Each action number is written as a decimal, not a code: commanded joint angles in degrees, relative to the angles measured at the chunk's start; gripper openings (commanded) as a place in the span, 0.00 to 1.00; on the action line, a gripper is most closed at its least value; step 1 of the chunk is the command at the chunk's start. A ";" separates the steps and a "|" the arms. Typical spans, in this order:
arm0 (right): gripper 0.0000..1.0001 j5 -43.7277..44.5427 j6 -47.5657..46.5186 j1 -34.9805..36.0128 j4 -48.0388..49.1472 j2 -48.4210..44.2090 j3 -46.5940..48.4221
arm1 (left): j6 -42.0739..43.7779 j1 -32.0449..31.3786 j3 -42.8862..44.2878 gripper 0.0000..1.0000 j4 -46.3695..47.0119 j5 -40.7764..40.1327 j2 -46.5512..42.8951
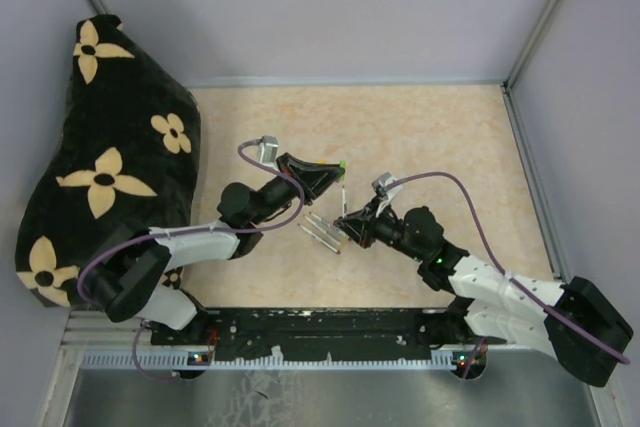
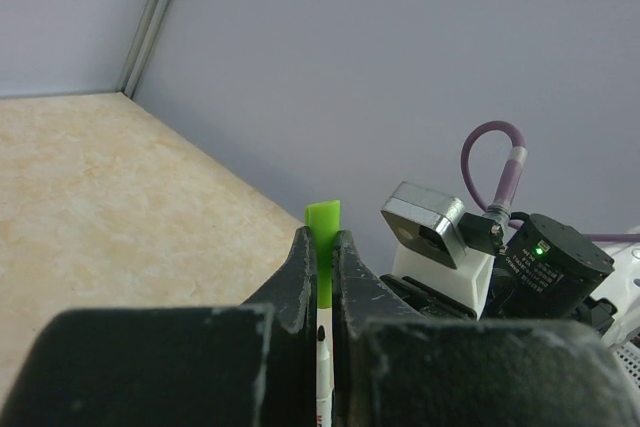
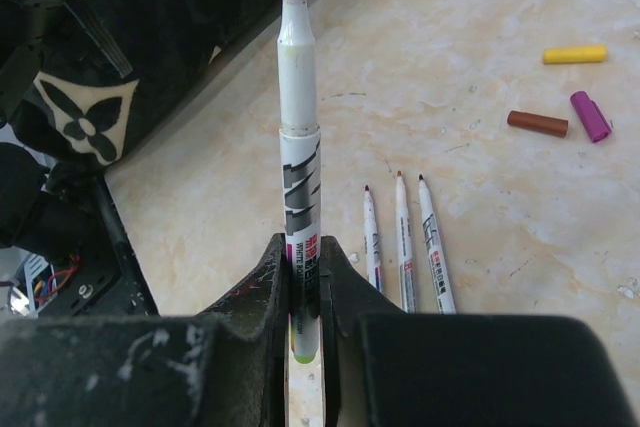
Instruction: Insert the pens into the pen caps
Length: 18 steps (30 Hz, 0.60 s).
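Left gripper (image 2: 320,277) clamped on green cap (image 2: 322,222); right gripper (image 3: 305,277) clamped on pen (image 3: 298,137)

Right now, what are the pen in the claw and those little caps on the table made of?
The pen in the right gripper looks like smooth white plastic: glossy barrel, printed label, dark tip probably felt. The yellow cap, brown cap and magenta cap look like solid-coloured moulded plastic, slightly shiny. The table resembles marble-patterned laminate, though that is uncertain.
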 commanded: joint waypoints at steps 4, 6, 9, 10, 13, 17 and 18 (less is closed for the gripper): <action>0.00 -0.41 -1.37 0.83 3.18 0.21 2.97 | -0.99 -0.61 0.80 0.00 3.73 1.08 1.00; 0.00 -0.27 -1.39 0.82 3.18 0.30 3.08 | -1.19 -0.69 0.62 0.00 4.02 1.21 1.23; 0.00 -0.21 -1.56 0.83 3.23 0.30 3.09 | -1.47 -0.77 0.27 0.00 4.53 1.26 1.39; 0.00 -0.20 -1.56 0.85 3.27 0.30 3.09 | -1.38 -0.79 0.17 0.00 4.63 1.25 1.47; 0.00 -0.08 -1.56 0.81 3.35 0.21 3.02 | -1.40 -0.87 -0.19 0.00 4.65 1.22 1.44; 0.00 0.05 -1.56 0.82 3.46 0.13 2.95 | -1.40 -0.97 -0.71 0.00 4.82 1.32 1.26; 0.00 0.11 -1.56 0.82 3.44 0.06 2.99 | -1.40 -0.97 -0.86 0.00 4.89 1.36 1.21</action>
